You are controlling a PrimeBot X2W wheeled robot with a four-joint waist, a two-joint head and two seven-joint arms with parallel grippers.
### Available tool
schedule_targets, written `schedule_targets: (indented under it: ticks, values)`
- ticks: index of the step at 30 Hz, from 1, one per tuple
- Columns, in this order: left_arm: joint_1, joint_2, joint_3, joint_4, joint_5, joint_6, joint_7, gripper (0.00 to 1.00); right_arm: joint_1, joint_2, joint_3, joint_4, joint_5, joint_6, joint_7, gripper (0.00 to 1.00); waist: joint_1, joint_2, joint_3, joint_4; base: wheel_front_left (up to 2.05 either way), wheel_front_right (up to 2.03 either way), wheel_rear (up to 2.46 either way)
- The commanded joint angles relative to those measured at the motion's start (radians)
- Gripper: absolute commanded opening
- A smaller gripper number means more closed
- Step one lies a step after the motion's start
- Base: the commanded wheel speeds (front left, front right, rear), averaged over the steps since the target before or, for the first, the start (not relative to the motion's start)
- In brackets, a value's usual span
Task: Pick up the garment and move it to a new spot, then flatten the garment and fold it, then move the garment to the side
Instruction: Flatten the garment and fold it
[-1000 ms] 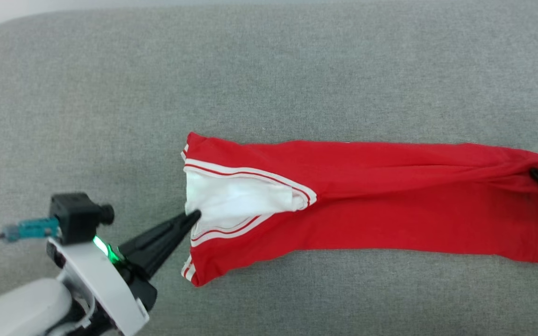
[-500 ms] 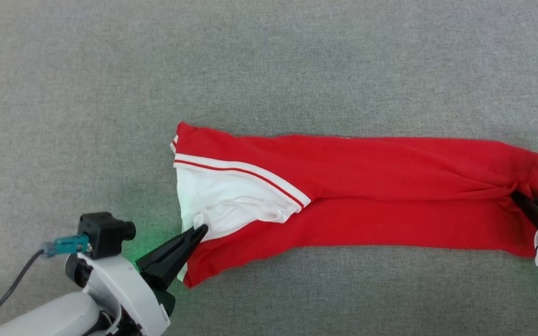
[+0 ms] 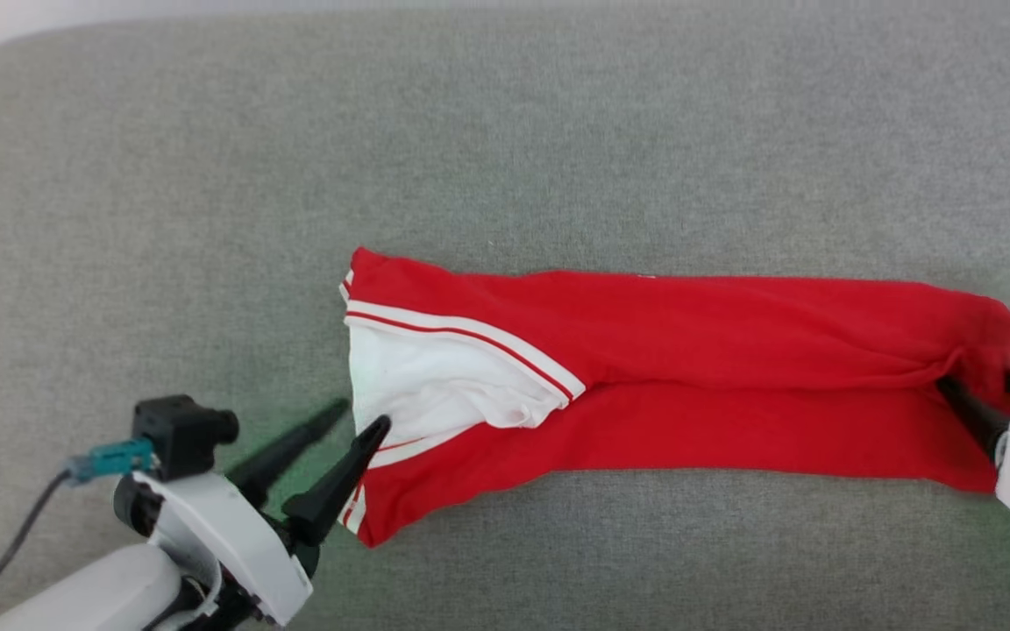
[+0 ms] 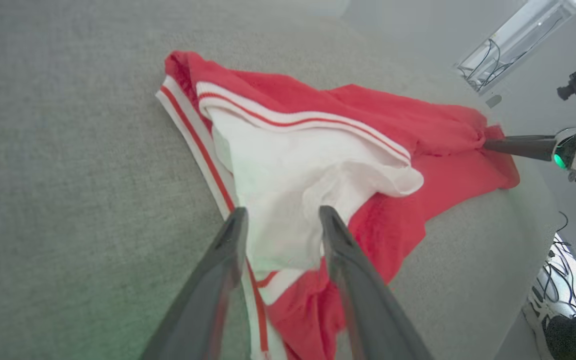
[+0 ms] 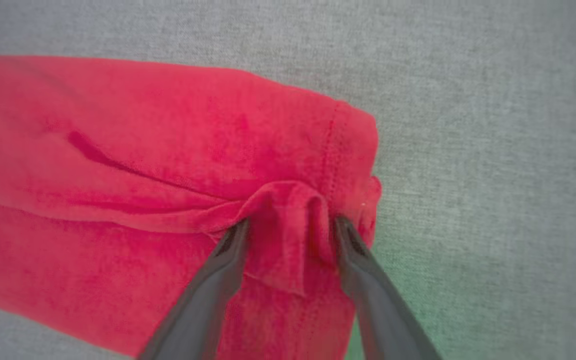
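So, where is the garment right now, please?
In the head view the garment lies along the grey surface, centre to right, between the left claw at its white-lined end and the right claw at its hem.

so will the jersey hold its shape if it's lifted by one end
Probably not: the jersey looks floppy, lying in soft wrinkles with a pucker bunched at the right gripper. It is likely light, since the thin cloth lies flat on the grey surface. Lifted by one end, it would probably drape and unfold.
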Motion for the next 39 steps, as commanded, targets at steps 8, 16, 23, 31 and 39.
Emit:
schedule_targets:
  ticks: [8,16,23,31,39]
  values:
    - [0.119,-0.045,0.192,-0.039,0.042,0.056,0.001,1.00,0.055,-0.025,-0.051,-0.012,0.023,-0.002,0.034,1.00,0.0000,0.0000,-0.093,0.017,0.00,0.00,0.00]
    - [0.284,-0.204,0.399,0.037,0.192,0.089,0.000,1.00,0.118,-0.038,-0.108,-0.001,0.035,-0.002,0.122,1.00,0.0000,0.0000,-0.133,0.050,0.00,0.00,0.00]
    - [0.373,-0.338,0.603,0.099,0.419,0.107,0.000,1.00,0.122,-0.032,-0.159,0.022,0.025,-0.002,0.154,1.00,0.0000,0.0000,-0.140,0.085,0.00,0.00,0.00]
    - [0.398,-0.439,0.784,0.124,0.673,0.079,0.000,1.00,0.097,-0.007,-0.174,0.087,0.004,-0.002,0.156,1.00,0.0000,0.0000,-0.142,0.117,0.00,0.00,0.00]
    - [0.413,-0.519,0.900,0.100,0.835,0.021,0.000,1.00,0.057,-0.002,-0.171,0.151,-0.030,-0.002,0.208,1.00,0.0000,0.0000,-0.131,0.125,0.00,0.00,0.00]
